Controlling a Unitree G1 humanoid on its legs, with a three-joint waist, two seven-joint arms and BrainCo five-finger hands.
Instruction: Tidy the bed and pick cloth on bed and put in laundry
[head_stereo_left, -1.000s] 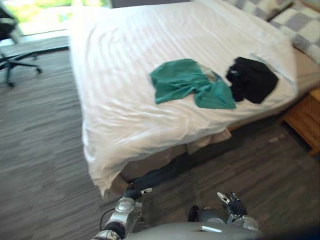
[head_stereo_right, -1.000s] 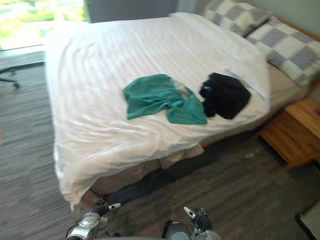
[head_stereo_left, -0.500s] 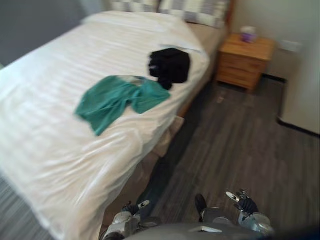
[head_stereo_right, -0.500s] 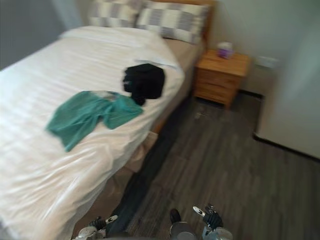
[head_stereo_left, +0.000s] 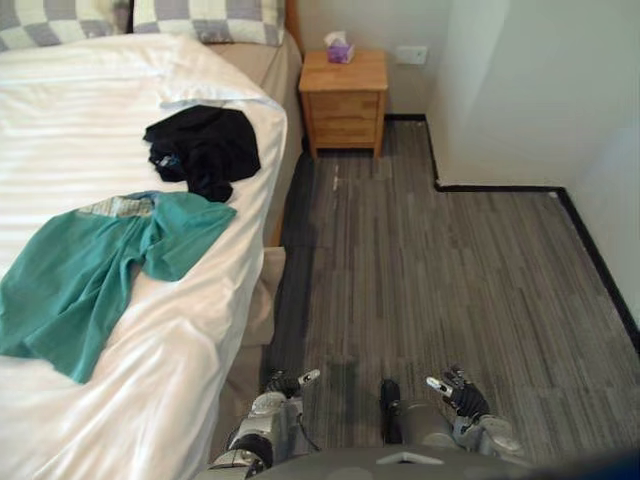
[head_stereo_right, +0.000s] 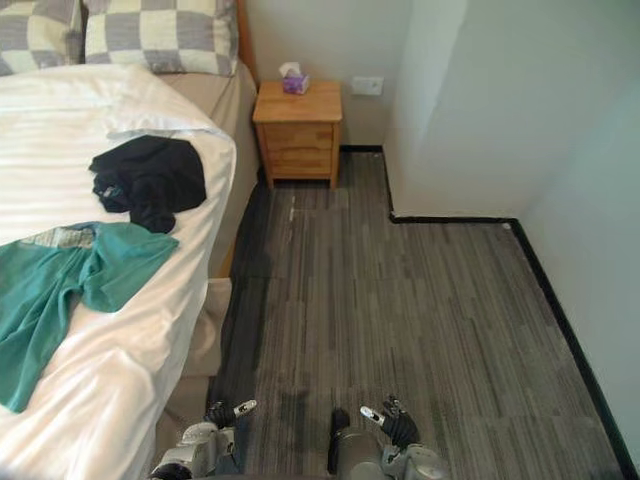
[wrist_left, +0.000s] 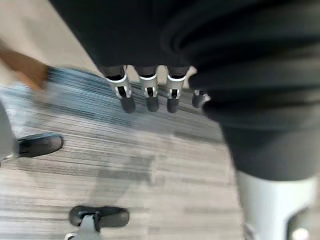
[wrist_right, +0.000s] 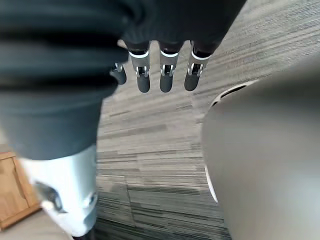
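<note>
green cloth (head_stereo_right: 60, 300) cut off, black cloth (head_stereo_right: 150, 178) whole

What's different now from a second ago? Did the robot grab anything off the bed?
Only the view swung to the right, bringing in the wooden nightstand. Nothing was taken. The green cloth and black cloth lie on the bed as before; the left hand and right hand hang low, open and empty.

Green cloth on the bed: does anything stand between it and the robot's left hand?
Nothing visible does. The green cloth lies spread on the bed; the left hand hangs open, low beside the bed's edge.
</note>
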